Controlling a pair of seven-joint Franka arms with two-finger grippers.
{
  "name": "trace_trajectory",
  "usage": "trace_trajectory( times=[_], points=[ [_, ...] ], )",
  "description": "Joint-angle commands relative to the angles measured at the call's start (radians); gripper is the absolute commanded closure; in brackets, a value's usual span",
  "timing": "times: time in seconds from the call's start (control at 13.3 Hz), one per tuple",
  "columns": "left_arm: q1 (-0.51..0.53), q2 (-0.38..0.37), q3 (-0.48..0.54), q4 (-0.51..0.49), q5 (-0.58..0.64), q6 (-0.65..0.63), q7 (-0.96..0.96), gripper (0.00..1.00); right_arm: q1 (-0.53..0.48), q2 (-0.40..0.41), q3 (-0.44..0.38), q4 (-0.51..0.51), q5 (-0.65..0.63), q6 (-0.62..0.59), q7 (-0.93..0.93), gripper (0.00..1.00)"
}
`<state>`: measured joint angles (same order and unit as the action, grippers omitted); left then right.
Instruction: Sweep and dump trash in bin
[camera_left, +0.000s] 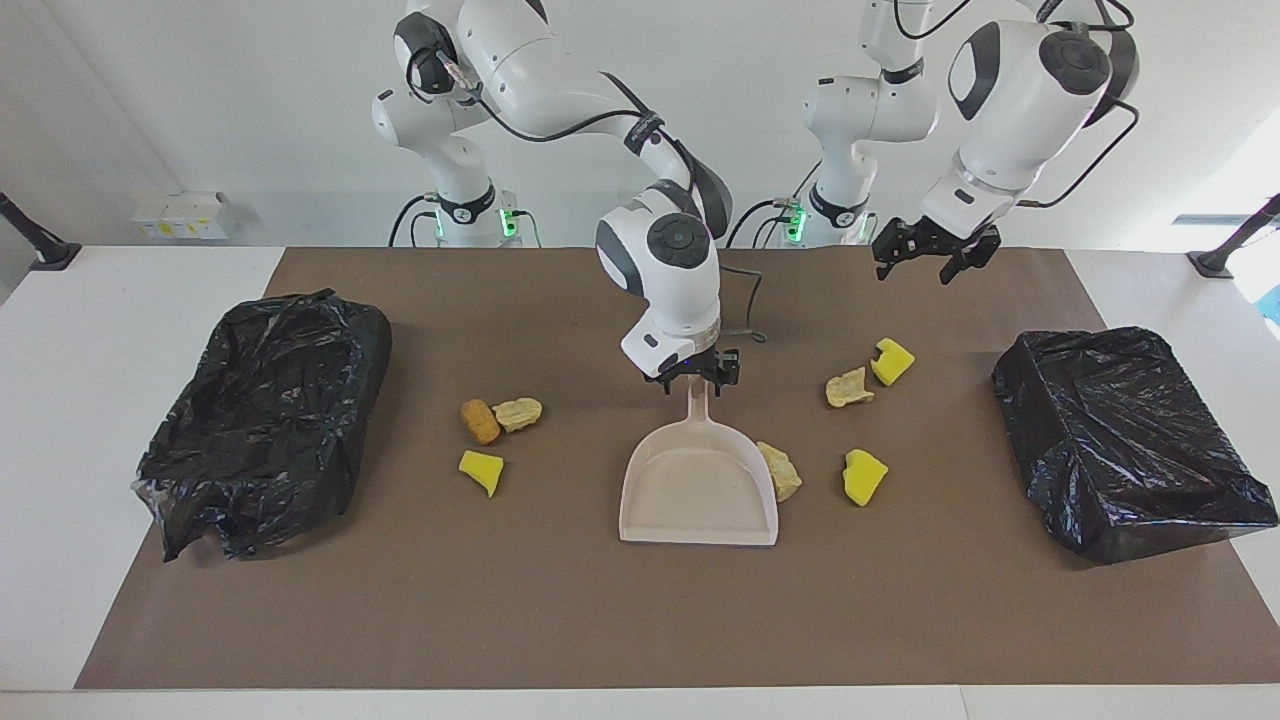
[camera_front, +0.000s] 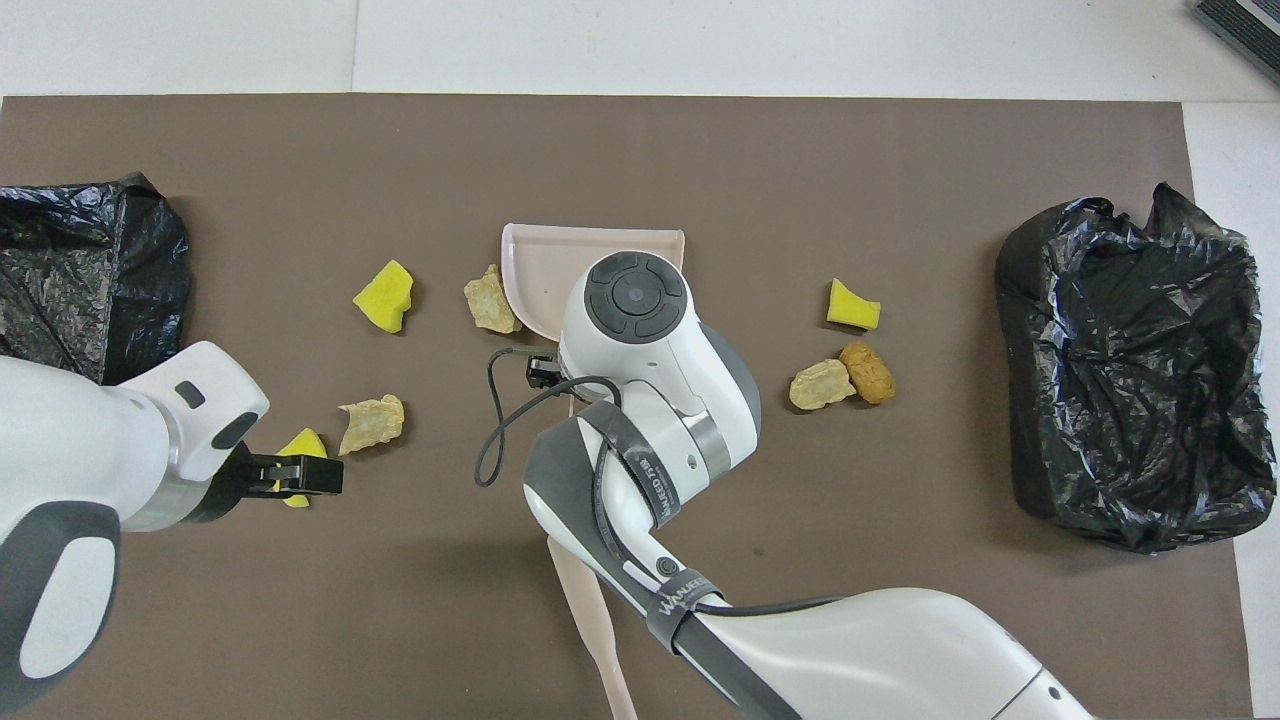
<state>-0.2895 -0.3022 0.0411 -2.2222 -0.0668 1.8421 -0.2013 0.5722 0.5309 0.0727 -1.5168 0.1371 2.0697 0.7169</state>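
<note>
Several trash chunks lie on the brown mat: a yellow one (camera_left: 481, 470), a beige one (camera_left: 518, 413) and an orange-brown oval (camera_left: 480, 421) toward the right arm's end. Another beige lump (camera_left: 780, 470) touches the side of the beige dustpan (camera_left: 700, 490) (camera_front: 545, 265). My right gripper (camera_left: 695, 380) is down at the tip of the dustpan's handle, open, with the handle between its fingers. My left gripper (camera_left: 925, 260) (camera_front: 320, 476) hangs open in the air over a yellow chunk (camera_left: 892, 360) and partly covers it in the overhead view.
Black bag-lined bins stand at both ends of the mat, one (camera_left: 265, 430) at the right arm's end and one (camera_left: 1125, 440) at the left arm's. The brush's beige handle (camera_front: 590, 620) lies nearest the robots; its bristles are out of view.
</note>
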Motion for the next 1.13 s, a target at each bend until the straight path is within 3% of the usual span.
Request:
trace_trajectory(
  times=[0.0, 0.08, 0.15, 0.45, 0.68, 0.83, 1.05],
  points=[
    [-0.062, -0.063, 0.013, -0.114, -0.004, 0.083, -0.079, 0.0, -0.006, -0.029, 0.007, -0.046, 0.019, 0.021, -0.008, 0.7],
    [-0.08, -0.064, 0.013, -0.125, -0.004, 0.095, -0.11, 0.0, -0.006, -0.029, 0.007, -0.046, 0.019, 0.023, -0.013, 0.89],
    [-0.095, -0.064, 0.013, -0.131, -0.004, 0.095, -0.133, 0.0, -0.005, -0.029, 0.007, -0.045, 0.018, 0.023, -0.011, 1.0],
    [-0.21, -0.092, 0.011, -0.191, -0.004, 0.144, -0.312, 0.0, -0.032, -0.028, -0.001, -0.016, 0.01, -0.008, -0.138, 1.0],
    [-0.308, -0.097, 0.011, -0.218, -0.004, 0.184, -0.487, 0.0, -0.086, -0.063, -0.002, 0.015, 0.002, -0.117, -0.258, 1.0],
    [-0.397, -0.092, 0.01, -0.246, -0.004, 0.224, -0.591, 0.0, -0.144, -0.109, -0.002, 0.014, 0.002, -0.182, -0.394, 1.0],
    [-0.578, -0.039, 0.0, -0.318, -0.004, 0.38, -0.757, 0.0, -0.233, -0.155, -0.004, 0.012, -0.001, -0.272, -0.659, 1.0]
  ],
)
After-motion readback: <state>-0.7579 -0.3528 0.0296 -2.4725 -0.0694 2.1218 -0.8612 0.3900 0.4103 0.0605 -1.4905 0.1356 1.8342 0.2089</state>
